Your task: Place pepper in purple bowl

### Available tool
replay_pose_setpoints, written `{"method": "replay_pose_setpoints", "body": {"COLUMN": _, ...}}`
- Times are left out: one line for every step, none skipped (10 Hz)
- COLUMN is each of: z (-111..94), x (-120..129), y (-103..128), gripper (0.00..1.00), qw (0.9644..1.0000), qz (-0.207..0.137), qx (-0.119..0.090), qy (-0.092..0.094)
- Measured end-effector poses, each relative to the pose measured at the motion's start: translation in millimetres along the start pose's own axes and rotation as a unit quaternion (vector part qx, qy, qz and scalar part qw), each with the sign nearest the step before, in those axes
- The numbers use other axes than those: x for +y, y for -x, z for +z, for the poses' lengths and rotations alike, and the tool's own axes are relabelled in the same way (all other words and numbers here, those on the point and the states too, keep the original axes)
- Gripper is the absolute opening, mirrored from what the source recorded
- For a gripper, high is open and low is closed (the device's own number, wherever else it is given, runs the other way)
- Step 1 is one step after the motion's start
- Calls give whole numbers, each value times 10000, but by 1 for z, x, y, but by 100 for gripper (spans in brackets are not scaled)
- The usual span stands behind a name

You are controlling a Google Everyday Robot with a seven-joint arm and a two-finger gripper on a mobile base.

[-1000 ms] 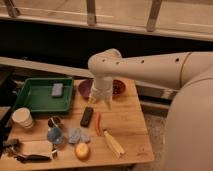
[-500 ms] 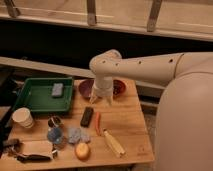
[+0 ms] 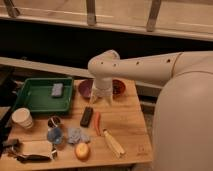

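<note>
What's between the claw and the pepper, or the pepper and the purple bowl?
Nothing visible. The claw hangs open over bare wood beside the purple bowl, the pepper lying nearer the camera. The black bar lies left of the pepper, near its route to the bowl, not across it.

No lettering, label, brand, number or sign can be read on any item. A faint mark sits near the front right corner of the table (image 3: 131,125), too small to make out. The gripper (image 3: 101,98) hangs over the back of the table, just beside the purple bowl (image 3: 84,89); no legible marking can be seen on either.
</note>
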Motion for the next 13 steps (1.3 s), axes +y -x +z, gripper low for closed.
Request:
{"method": "replay_pose_setpoints", "body": {"z": 9, "x": -3, "y": 1, "gripper": 66, "qw": 10000, "qz": 38, "qx": 57, "qy": 52}}
{"method": "replay_pose_setpoints", "body": {"z": 24, "x": -9, "y": 1, "gripper": 66, "qw": 9999, "qz": 70, "qx": 128, "qy": 77}}
{"method": "replay_pose_setpoints", "body": {"z": 37, "x": -8, "y": 0, "gripper": 66, "qw": 9997, "qz": 73, "qx": 200, "qy": 70}}
{"method": "replay_pose_setpoints", "body": {"z": 45, "x": -9, "y": 0, "gripper": 66, "qw": 9997, "qz": 93, "qx": 235, "qy": 71}}
{"method": "replay_pose_setpoints", "body": {"z": 51, "x": -17, "y": 0, "gripper": 66, "qw": 9994, "qz": 176, "qx": 296, "qy": 50}}
{"method": "replay_pose_setpoints", "body": {"z": 59, "x": -21, "y": -1, "gripper": 66, "qw": 9990, "qz": 237, "qx": 373, "qy": 29}}
{"method": "replay_pose_setpoints", "body": {"z": 68, "x": -19, "y": -2, "gripper": 66, "qw": 9987, "qz": 246, "qx": 449, "qy": 33}}
{"method": "replay_pose_setpoints", "body": {"z": 74, "x": -21, "y": -2, "gripper": 66, "qw": 9982, "qz": 259, "qx": 539, "qy": 21}}
{"method": "replay_pose_setpoints", "body": {"z": 75, "x": -23, "y": -2, "gripper": 66, "qw": 9981, "qz": 272, "qx": 560, "qy": 22}}
{"method": "replay_pose_setpoints", "body": {"z": 75, "x": -24, "y": -2, "gripper": 66, "qw": 9980, "qz": 275, "qx": 568, "qy": 16}}
{"method": "replay_pose_setpoints", "body": {"z": 75, "x": -23, "y": -2, "gripper": 66, "qw": 9980, "qz": 271, "qx": 567, "qy": 17}}
{"method": "replay_pose_setpoints", "body": {"z": 75, "x": -22, "y": -2, "gripper": 66, "qw": 9980, "qz": 260, "qx": 569, "qy": 16}}
{"method": "replay_pose_setpoints", "body": {"z": 77, "x": -21, "y": -2, "gripper": 66, "qw": 9978, "qz": 280, "qx": 599, "qy": 39}}
